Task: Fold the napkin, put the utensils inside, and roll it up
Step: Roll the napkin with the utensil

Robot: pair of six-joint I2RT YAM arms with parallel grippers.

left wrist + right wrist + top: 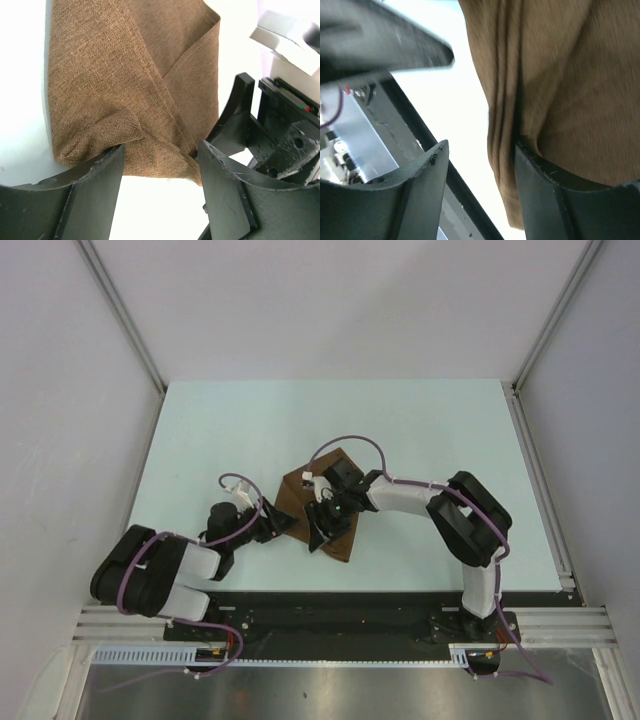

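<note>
The dark-brown napkin [296,498] lies folded near the middle of the table, with layered edges showing in the left wrist view [115,75]. No utensils show in any view. My left gripper [283,524] is at the napkin's left corner. It is open [160,155], and the cloth's near edge lies across the gap between its fingertips. My right gripper [322,524] hovers over the napkin's near part. It is open too [480,160]. The napkin's folded edge [570,75] rests against its right finger [545,195], with bare table between the cloth and the left finger.
The pale table [250,430] extends far behind and to both sides of the napkin. A black rail [350,605] runs along the near edge and also shows close by in the right wrist view [420,130]. The right arm's black wrist hardware [285,135] sits just right of my left fingers.
</note>
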